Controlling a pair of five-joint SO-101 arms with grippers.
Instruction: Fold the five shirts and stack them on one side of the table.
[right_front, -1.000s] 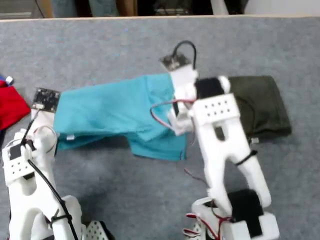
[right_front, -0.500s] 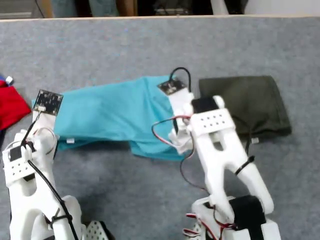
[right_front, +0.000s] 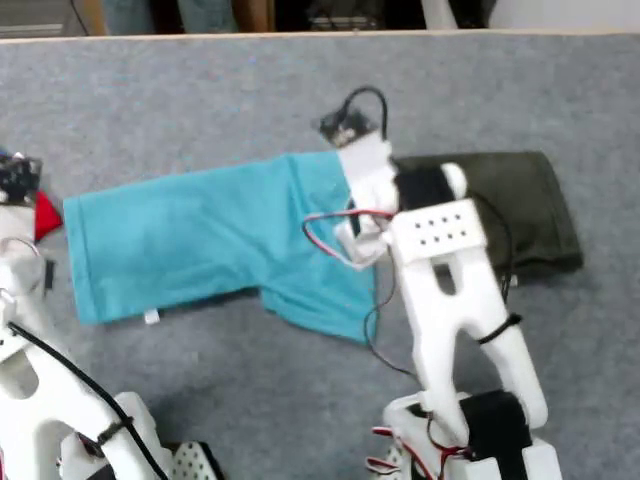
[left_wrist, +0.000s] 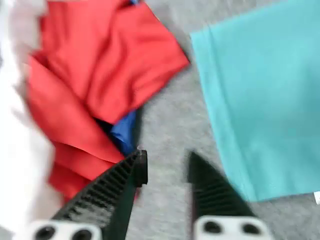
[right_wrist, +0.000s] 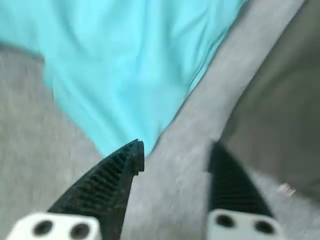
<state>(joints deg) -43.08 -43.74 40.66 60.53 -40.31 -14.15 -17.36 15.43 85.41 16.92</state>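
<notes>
A teal shirt (right_front: 210, 240) lies spread flat across the middle of the grey table. A folded dark olive shirt (right_front: 525, 205) rests to its right. A crumpled red shirt (left_wrist: 100, 75), with blue cloth (left_wrist: 125, 132) under it and white cloth (left_wrist: 20, 165) beside it, sits at the table's left edge. My left gripper (left_wrist: 167, 165) is open over bare table between the red shirt and the teal shirt (left_wrist: 265, 95). My right gripper (right_wrist: 175, 150) is open over the grey strip between the teal shirt (right_wrist: 135, 75) and the dark shirt (right_wrist: 280, 115), holding nothing.
The right arm (right_front: 440, 260) stands over the teal shirt's right end and the near edge of the dark shirt. The left arm (right_front: 25, 310) rises at the left border. Grey table surface (right_front: 250, 90) stretches behind the shirts to the far rim.
The left arm has swung left off the teal shirt toward the red pile. The teal shirt now lies wider and flatter at its left end. The right arm dipped nearer, then went back toward the far side.
</notes>
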